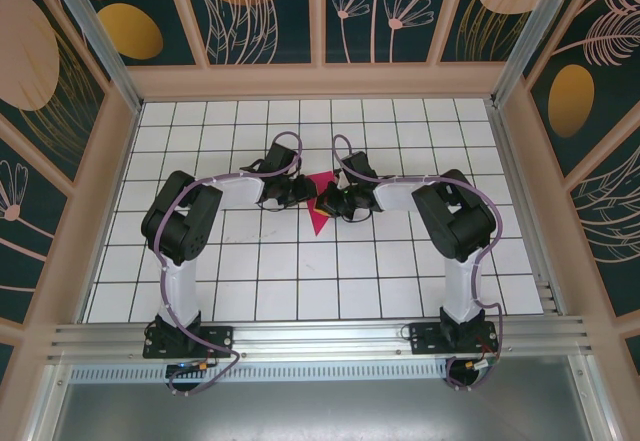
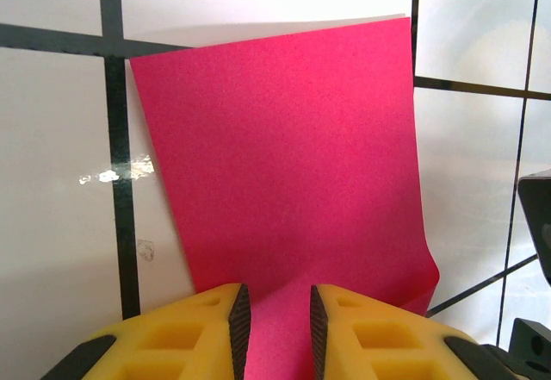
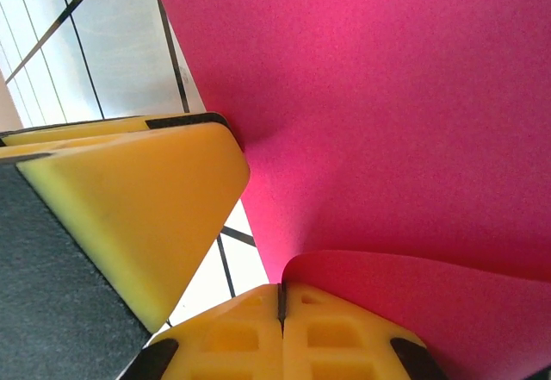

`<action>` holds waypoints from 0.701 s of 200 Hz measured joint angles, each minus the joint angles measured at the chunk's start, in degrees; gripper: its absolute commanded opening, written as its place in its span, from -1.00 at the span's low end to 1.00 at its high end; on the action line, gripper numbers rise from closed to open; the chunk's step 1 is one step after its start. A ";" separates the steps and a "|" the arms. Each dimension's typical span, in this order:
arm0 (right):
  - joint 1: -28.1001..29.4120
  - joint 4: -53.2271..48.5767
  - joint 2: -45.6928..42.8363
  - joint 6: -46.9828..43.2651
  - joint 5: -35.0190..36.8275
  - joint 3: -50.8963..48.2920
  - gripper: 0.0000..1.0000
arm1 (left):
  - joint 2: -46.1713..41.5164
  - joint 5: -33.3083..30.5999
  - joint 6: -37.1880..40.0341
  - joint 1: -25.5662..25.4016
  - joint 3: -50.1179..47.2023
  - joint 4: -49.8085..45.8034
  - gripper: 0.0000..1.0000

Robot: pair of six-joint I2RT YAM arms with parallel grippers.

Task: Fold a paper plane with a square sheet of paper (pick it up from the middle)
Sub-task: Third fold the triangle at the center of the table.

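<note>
The square sheet of paper [image 1: 318,217] is magenta-pink and lies mid-table; from above it looks like a narrow shape pointing toward the arms. My left gripper [image 1: 298,198] comes at it from the left. In the left wrist view the sheet [image 2: 284,156] is bent and partly lifted off the tiles, and the left gripper [image 2: 275,302] is open, with pink paper running between its fingers. My right gripper [image 1: 333,203] meets it from the right. In the right wrist view the right gripper [image 3: 281,292] is shut on a lifted, curled-over edge of the sheet [image 3: 413,121].
The white grid table [image 1: 300,281] is boxed in by pale wooden walls [image 1: 320,81] at the back and both sides. A left finger [image 3: 129,199] stands close beside the right gripper. Both arms bend inward, their bases on the near metal rail [image 1: 320,339].
</note>
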 measured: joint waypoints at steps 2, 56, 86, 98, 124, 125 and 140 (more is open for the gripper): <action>0.00 -0.09 0.00 0.00 0.00 0.04 -0.98 | 0.02 0.00 0.00 0.00 0.00 0.00 -0.41; 0.17 -0.72 0.33 -0.76 -0.04 0.50 -0.98 | 0.00 0.00 0.00 0.00 0.00 -0.02 -0.41; 0.22 -0.79 0.79 -1.49 -0.22 0.76 -0.98 | 0.02 -0.02 0.00 0.00 0.00 -0.02 -0.41; 0.22 -0.83 1.01 -1.51 -0.24 0.94 -0.98 | 0.00 -0.02 0.00 0.00 0.00 -0.02 -0.41; 0.22 -0.81 1.25 -1.53 -0.33 0.98 -0.98 | 0.02 -0.13 0.00 0.00 0.00 -0.02 -0.43; 0.22 -0.81 1.25 -1.53 -0.35 0.98 -0.98 | 0.02 -0.15 0.00 0.00 0.00 -0.04 -0.43; 0.22 -0.81 1.40 -1.53 -0.42 1.09 -0.98 | 0.00 -0.26 0.00 0.00 0.00 -0.11 -0.48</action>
